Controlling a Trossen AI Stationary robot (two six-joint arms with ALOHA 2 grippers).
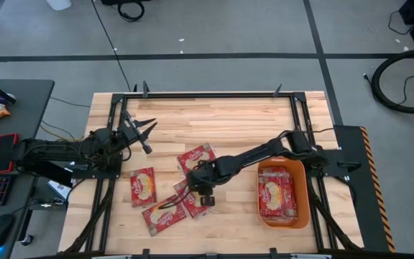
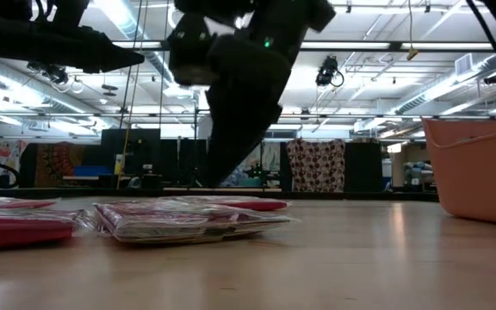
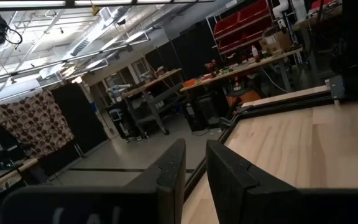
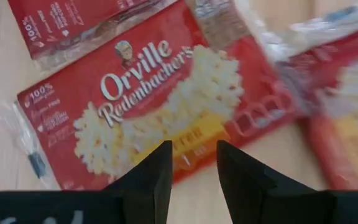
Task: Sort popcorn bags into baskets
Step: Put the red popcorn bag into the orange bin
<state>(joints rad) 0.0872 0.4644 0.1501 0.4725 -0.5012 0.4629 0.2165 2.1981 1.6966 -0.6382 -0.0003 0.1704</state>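
High view: we find the left gripper (image 1: 148,131) parked near the wooden table's (image 1: 228,115) left edge, fingers slightly parted and empty. Flat red popcorn bags (image 1: 144,186) lie mid-table. Our right gripper (image 1: 205,197) hovers over them, fingers parted, grasping nothing. More bags fill the orange plastic tub (image 1: 302,188) near the right edge.
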